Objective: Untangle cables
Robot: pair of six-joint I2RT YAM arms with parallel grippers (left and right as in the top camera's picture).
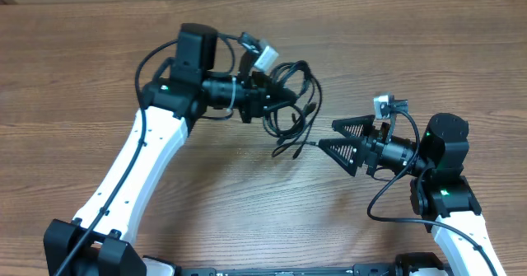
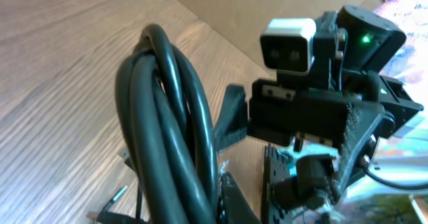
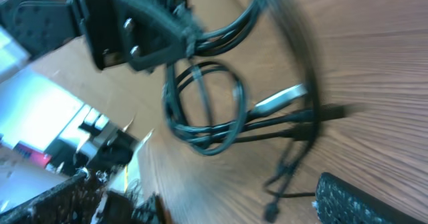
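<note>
The cables [image 1: 290, 103] are a bunch of thin black loops hanging from my left gripper [image 1: 265, 105], which is shut on them above the table's middle. In the left wrist view the cables [image 2: 167, 117] fill the space beside one dark finger [image 2: 235, 198]. Loose ends with plugs [image 1: 288, 151] dangle in the air below the bunch. My right gripper [image 1: 333, 138] stands open just right of those ends, pointing left with nothing between its fingers. The right wrist view shows the cables [image 3: 207, 110], a silvery plug [image 3: 281, 98] and both fingertips.
The wooden table [image 1: 99, 62] runs all round the arms. The right arm's own thicker black wire [image 1: 387, 202] loops beside its wrist. A white camera block [image 1: 265, 58] sits on the left wrist, close above the bunch.
</note>
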